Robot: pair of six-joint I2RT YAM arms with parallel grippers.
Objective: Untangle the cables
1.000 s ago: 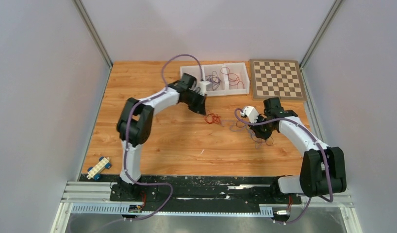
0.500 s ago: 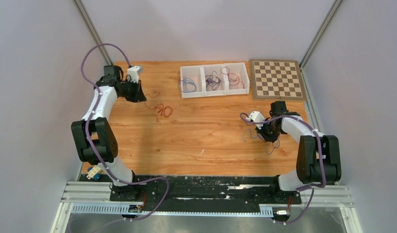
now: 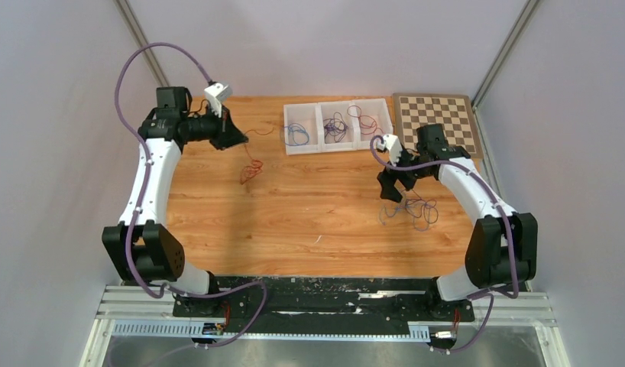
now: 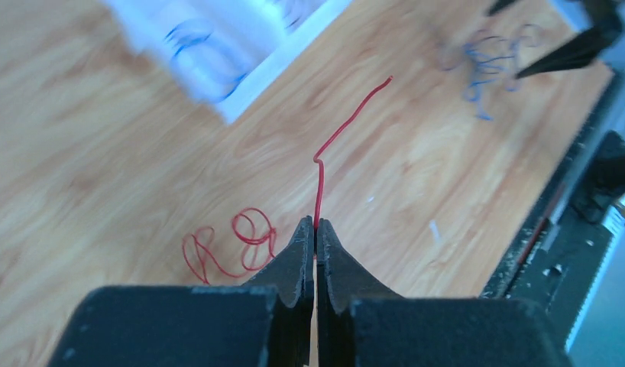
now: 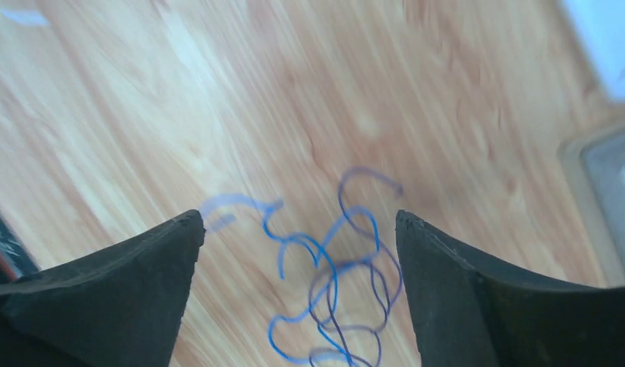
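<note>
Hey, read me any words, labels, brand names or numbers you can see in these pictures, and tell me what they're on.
No text can be read in any view.
The white divided tray, the chessboard, the left arm and the right arm show no print.
Small fittings on the metal rail at the near edge are too small to read.

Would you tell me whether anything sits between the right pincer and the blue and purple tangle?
Nothing visible does: the right pincer hangs open directly over the tangle, which lies loose on the table.
</note>
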